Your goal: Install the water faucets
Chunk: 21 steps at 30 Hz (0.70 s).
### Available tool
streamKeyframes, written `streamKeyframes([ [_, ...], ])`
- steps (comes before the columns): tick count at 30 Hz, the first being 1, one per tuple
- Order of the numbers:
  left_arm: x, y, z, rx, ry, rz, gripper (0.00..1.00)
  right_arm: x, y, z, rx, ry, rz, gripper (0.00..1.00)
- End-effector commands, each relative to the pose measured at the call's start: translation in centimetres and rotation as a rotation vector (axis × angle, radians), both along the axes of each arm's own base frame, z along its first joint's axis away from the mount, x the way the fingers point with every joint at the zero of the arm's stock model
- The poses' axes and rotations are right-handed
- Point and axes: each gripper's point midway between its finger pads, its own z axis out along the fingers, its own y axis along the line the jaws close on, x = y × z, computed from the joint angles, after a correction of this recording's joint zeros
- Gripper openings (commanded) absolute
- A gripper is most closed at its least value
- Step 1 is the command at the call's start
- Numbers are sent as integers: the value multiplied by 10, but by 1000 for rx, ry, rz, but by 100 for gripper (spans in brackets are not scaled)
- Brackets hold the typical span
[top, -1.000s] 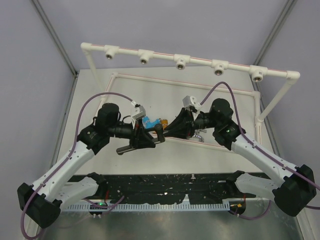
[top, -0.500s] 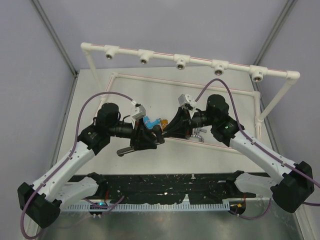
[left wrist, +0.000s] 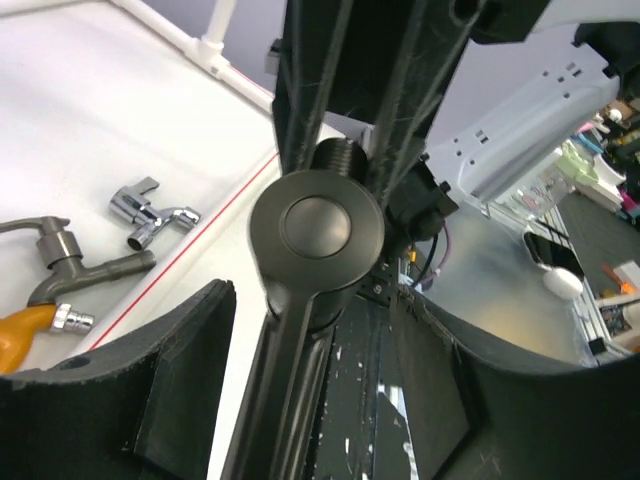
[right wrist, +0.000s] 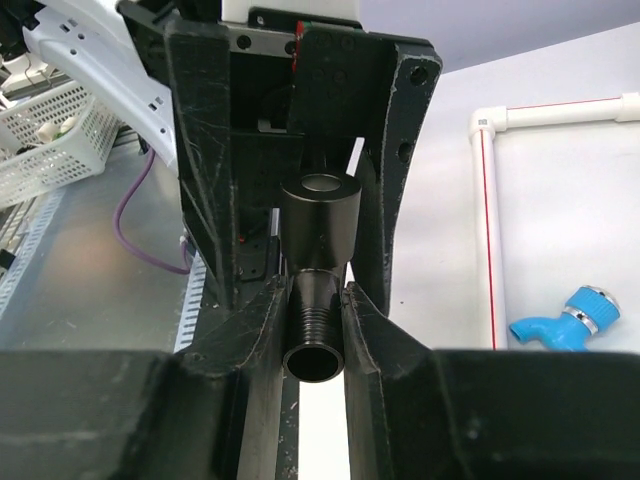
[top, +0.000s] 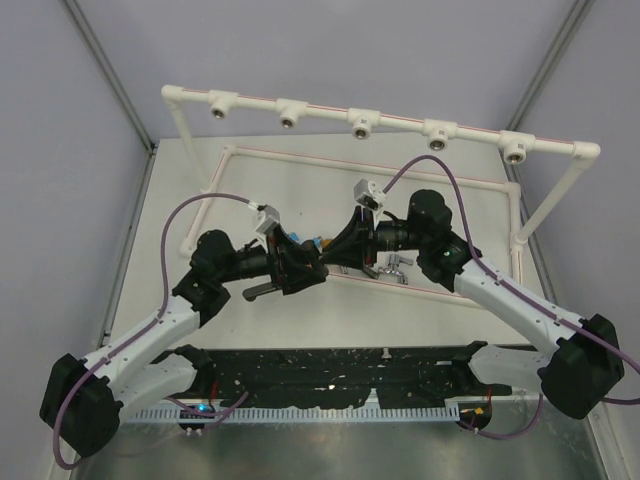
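Larger dark-grey faucet [left wrist: 316,225] held off the table [left wrist: 90,120] between 2 grippers, right gripper [right wrist: 315,335] clamped on its threaded end, left gripper [left wrist: 312,340] released, fingers [left wrist: 190,390] straddling its long arm, chrome faucet [left wrist: 152,212] lying on table nearby.

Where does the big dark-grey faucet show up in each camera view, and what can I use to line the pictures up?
Top external: the dark-grey faucet lies near the middle, its long arm pointing left.
Left wrist: the faucet fills the centre, round cap facing the camera.
Right wrist: the faucet stands in the centre, threaded end nearest the camera.
Shared landmark: the white pipe frame, top left in left wrist, right side in right wrist.
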Motion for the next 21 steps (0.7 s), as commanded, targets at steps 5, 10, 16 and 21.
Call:
streamKeyframes([
  [5,15,-2,40,-276,-4,89,65,3,5,34,126,-69,-8,5],
  [10,18,-3,43,-328,20,87,49,0,6,36,140,-67,4,5],
  [16,14,-3,45,-332,-1,72,0,-1,4,32,124,-76,-6,5],
  [21,18,7,43,-302,-13,121,0,9,1,29,68,-89,-71,8],
])
